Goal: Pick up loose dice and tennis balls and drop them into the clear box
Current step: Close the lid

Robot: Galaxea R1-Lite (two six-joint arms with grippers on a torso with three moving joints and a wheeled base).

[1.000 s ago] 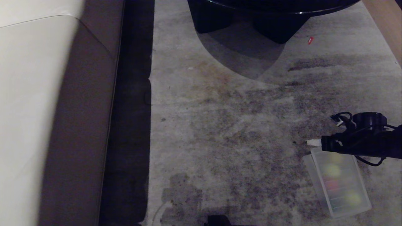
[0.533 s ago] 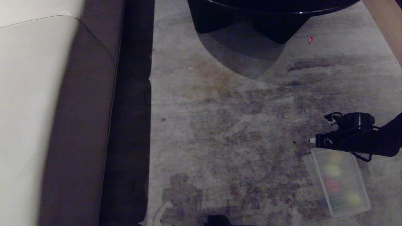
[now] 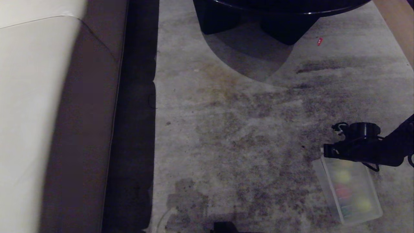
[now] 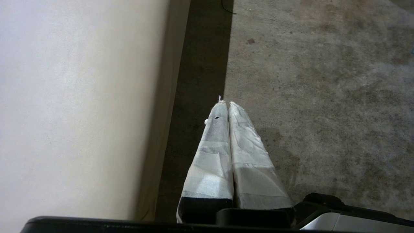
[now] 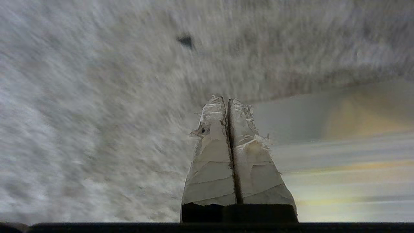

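On the carpet at our right, the clear box holds blurred yellow-green, red and green shapes, which we judge to be the tennis balls and the dice. Our right gripper hangs over the box's far end, fingers pressed together and holding nothing. Our left gripper is parked beside the sofa, likewise closed and empty. A small red object is visible loose on the carpet by the dark table. Risk from here: the right arm sits low over the box rim, so a careless sweep could clip the wall and tip the contents out. A piece may also lie hidden beneath the dark table.
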